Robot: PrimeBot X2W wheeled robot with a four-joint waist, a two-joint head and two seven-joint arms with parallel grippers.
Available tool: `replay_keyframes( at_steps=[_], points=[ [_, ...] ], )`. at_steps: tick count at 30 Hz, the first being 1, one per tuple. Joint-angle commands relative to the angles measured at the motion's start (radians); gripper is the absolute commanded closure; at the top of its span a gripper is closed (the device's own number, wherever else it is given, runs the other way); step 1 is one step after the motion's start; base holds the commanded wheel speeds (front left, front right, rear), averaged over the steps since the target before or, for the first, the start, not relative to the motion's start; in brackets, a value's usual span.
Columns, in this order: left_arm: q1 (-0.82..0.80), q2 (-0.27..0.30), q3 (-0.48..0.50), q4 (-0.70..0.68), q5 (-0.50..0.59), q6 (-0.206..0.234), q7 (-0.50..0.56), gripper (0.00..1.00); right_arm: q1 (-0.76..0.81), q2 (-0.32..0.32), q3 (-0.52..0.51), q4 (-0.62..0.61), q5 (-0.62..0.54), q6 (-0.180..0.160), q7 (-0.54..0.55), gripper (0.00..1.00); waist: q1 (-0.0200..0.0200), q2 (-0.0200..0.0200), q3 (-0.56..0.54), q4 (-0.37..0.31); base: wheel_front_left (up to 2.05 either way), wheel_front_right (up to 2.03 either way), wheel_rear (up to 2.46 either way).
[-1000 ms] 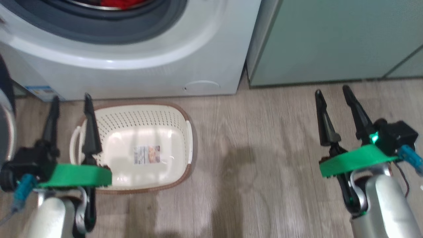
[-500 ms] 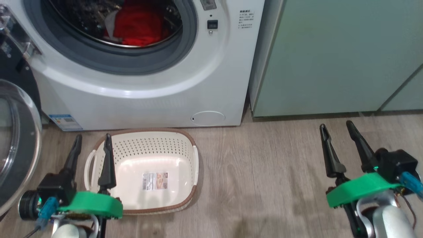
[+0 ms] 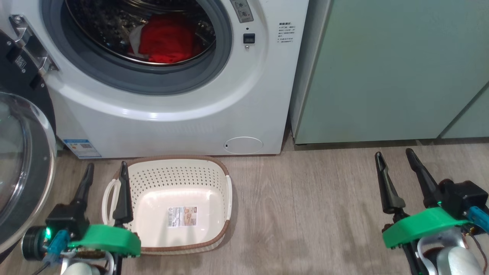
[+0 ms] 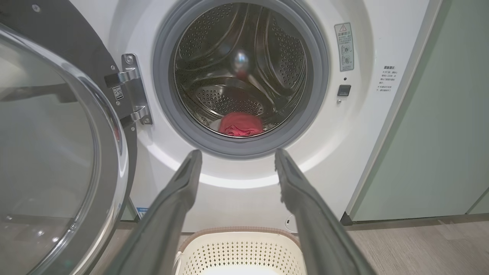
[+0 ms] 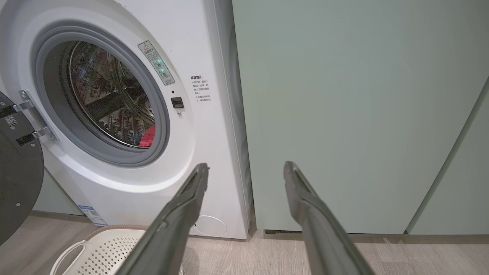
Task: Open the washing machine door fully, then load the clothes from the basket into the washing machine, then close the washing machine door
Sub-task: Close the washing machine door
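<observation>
Red clothes lie in the drum of the washing machine, its door standing open on the left. The basket sits on the floor just in front (label in plain sight). The left gripper is at its left rim and the right gripper well off right, both spread wide, holding nothing.

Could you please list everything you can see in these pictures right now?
washing machine: one, white, facing the robot
washing machine door: one, black rim and clear glass, swung open at left
clothes: one bundle, red, inside the drum
basket: one, cream with brown rim, empty, on floor before machine
cabinets: two fronts, pale green, right of machine
floor: grey wood-look
left gripper: one, dark, open, by basket's left handle
right gripper: one, dark, open, over floor at right
</observation>
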Motion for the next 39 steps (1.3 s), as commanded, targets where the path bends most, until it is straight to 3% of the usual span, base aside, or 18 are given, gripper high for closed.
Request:
replay_keyframes(
  at_steps=[1,26,39],
  points=[
    [-0.028,0.003,0.042,-0.024,0.007,-0.003,-0.005,0.00,-0.014,-0.004,0.018,-0.041,-0.002,0.000,0.001,0.00,0.0001,0.0000,0.000,0.000,0.00,0.00,0.00],
    [-0.040,-0.003,0.049,-0.001,0.013,-0.003,-0.005,0.00,-0.019,-0.004,0.022,-0.033,0.008,0.000,-0.009,0.00,0.0001,0.0000,0.005,0.003,0.00,0.00,0.00],
    [-0.046,-0.007,0.044,-0.005,0.016,-0.012,-0.005,0.00,-0.012,-0.004,0.015,-0.037,0.011,0.000,-0.012,0.00,0.0001,0.0000,0.005,0.017,-1.35,1.35,0.00]
  ],
)
